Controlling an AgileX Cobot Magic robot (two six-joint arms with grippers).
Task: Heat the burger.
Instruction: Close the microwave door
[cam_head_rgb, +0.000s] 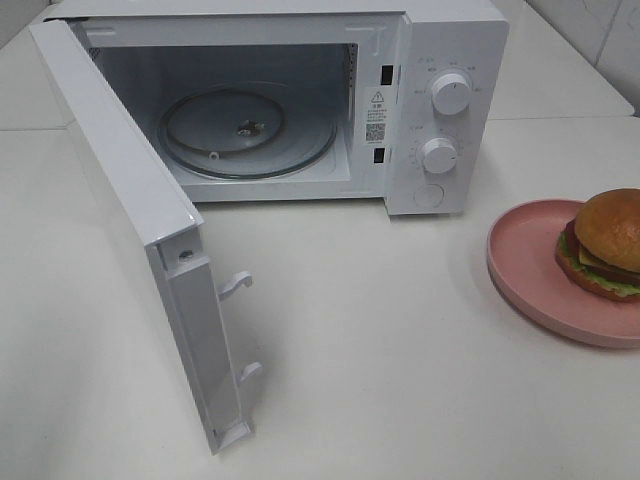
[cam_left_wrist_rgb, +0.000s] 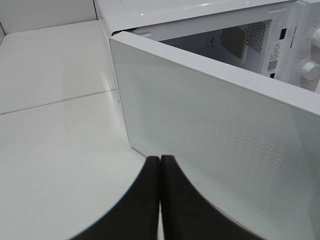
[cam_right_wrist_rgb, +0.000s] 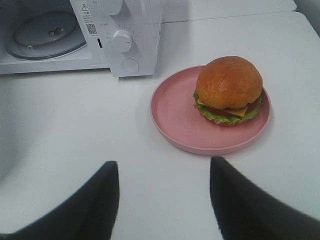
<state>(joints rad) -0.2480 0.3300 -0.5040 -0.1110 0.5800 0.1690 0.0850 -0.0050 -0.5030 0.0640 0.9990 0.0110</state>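
Observation:
The burger (cam_head_rgb: 605, 245) has a glossy brown bun, lettuce and cheese, and sits on a round pink plate (cam_head_rgb: 525, 260) at the right edge of the white table. In the right wrist view the burger (cam_right_wrist_rgb: 229, 90) lies on the far side of the plate (cam_right_wrist_rgb: 175, 107). My right gripper (cam_right_wrist_rgb: 164, 165) is open a short way in front of the plate, with nothing between its dark fingers. My left gripper (cam_left_wrist_rgb: 160, 158) is shut on nothing, close to the outer face of the microwave door (cam_left_wrist_rgb: 215, 130). Neither gripper shows in the exterior high view.
The white microwave (cam_head_rgb: 470, 30) stands at the back, its door (cam_head_rgb: 110, 170) swung wide open toward the front left. Inside lies a glass turntable (cam_head_rgb: 250, 135) with nothing on it. Two knobs (cam_head_rgb: 451, 93) sit on the right panel. Bare table lies between microwave and plate.

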